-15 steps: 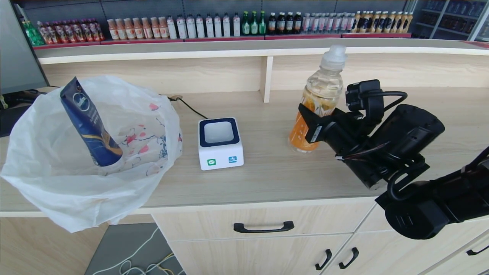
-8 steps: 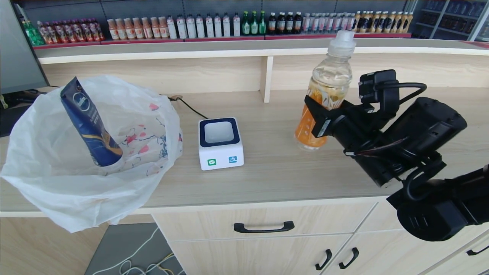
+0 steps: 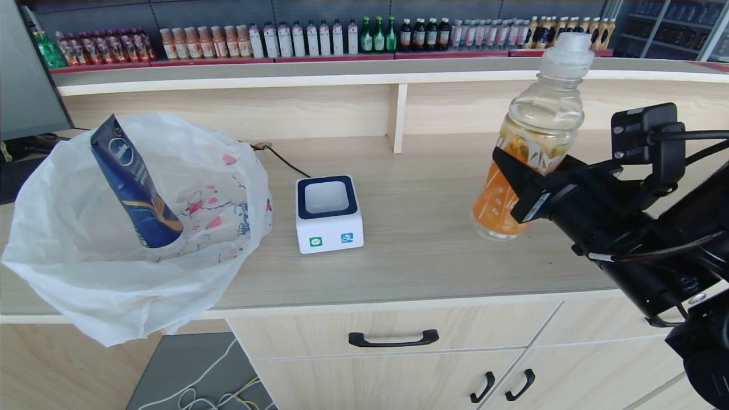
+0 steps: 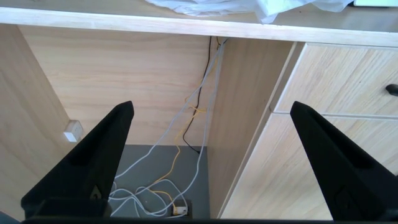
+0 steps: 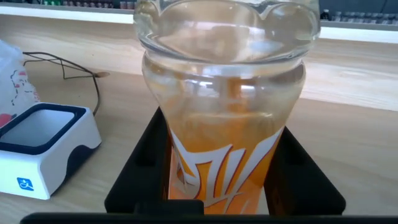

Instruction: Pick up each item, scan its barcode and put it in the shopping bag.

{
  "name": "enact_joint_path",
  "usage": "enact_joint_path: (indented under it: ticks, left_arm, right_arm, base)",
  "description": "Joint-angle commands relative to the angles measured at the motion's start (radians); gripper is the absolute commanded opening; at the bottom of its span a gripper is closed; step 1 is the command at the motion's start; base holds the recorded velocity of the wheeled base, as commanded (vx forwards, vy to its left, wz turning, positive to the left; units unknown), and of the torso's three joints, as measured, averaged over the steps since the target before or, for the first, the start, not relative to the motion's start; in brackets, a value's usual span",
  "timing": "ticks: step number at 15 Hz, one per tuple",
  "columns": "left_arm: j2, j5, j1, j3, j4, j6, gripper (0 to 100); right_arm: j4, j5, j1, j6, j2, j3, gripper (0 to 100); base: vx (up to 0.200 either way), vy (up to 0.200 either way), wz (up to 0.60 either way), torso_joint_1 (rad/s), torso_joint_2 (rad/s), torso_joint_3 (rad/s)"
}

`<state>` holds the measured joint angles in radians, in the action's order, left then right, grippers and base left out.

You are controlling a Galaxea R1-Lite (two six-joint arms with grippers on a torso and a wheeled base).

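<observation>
We hold the bottle upright above the desk, right of the scanner, with the right gripper jaws pinching its orange label. Scanning is the step in hand. Next, we present the barcode to the scanner window.

Bare worktop lies open between the bottle and the scanner, which stands just beside the shopping bag, its mouth partly filled by a blue pouch.

head: high, down onto counter | left wrist: low, facing cabinet | right wrist: close; shares scanner
</observation>
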<state>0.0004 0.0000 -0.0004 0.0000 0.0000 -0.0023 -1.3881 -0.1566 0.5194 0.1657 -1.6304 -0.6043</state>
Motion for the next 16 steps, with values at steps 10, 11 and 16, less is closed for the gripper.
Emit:
enact_joint_path:
  ticks: [10,11,16]
  left_arm:
    - [0.0,0.0,0.0,0.0,0.0,-0.001,100]
    - [0.0,0.0,0.0,0.0,0.0,-0.001,100]
    - [0.0,0.0,-0.001,0.0,0.0,-0.001,100]
  right_arm:
    - [0.0,0.121,0.09,-0.15,0.351,0.356,0]
    - [0.0,0.123,0.096,-0.155,0.356,0.362,0]
    - [0.003,0.123,0.096,-0.158,0.374,0.366,0]
  base:
    - [0.0,0.0,0.0,0.0,0.0,0.0]
    - [0.0,0.0,0.0,0.0,0.0,0.0]
    - [0.0,0.0,0.0,0.0,0.0,0.0]
